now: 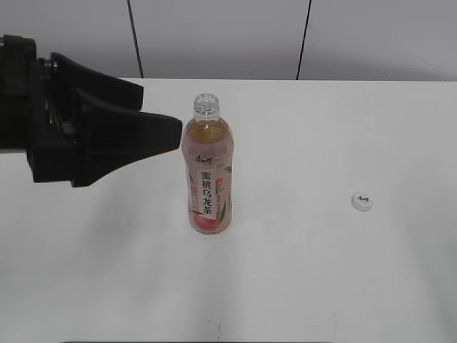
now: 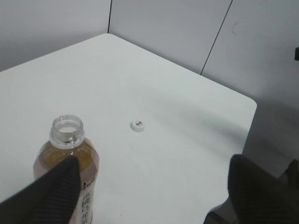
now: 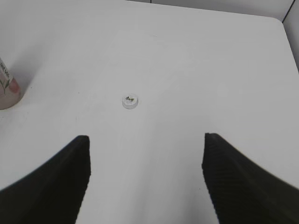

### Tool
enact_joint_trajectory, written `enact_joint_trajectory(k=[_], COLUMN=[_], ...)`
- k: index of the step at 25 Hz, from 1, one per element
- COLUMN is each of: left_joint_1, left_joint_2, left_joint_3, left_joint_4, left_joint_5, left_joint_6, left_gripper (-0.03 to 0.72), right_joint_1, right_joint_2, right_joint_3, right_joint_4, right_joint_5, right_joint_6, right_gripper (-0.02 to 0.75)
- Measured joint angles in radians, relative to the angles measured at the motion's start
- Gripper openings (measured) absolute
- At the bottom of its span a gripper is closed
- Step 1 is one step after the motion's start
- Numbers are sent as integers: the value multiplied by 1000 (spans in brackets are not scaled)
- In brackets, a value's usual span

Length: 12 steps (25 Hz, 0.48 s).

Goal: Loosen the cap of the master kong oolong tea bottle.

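Left hand [image 2: 152,186] spread wide, empty, beside bottle [image 1: 209,175] | right hand [image 3: 145,177] spread, empty, held up off to the right

A bare robot test station, lab-like rather than domestic.

A plain white tabletop [image 1: 321,286] with a rounded corner stands against pale grey wall panels [image 1: 214,36] split by thin dark vertical seams. Nothing homely or shop-like shows: only one master kong oolong tea bottle [image 1: 208,171], its neck open, and its white cap [image 1: 362,201] lying well apart on the tabletop, set out like trial props before a black robot arm [image 1: 78,132].
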Motion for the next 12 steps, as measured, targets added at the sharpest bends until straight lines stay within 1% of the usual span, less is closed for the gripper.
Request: enact_joint_trajectory(k=[5, 8, 10, 12], left_joint_1=[0, 0, 0, 1], left_joint_2=[-17, -46, -68, -83], left_joint_3=[0, 0, 0, 0], left_joint_4=[86, 160, 180, 183], left_joint_5=[-7, -1, 12, 10], left_joint_6=[-83, -160, -204, -221], left_gripper=[584, 584, 584, 584], right_joint_1=[0, 0, 0, 0], right_joint_2=[0, 0, 0, 0], right_joint_3=[0, 0, 0, 0], right_joint_4=[0, 0, 0, 0], right_joint_5=[0, 0, 0, 0], right_joint_6=[0, 0, 0, 0], right_gripper=[565, 565, 565, 565])
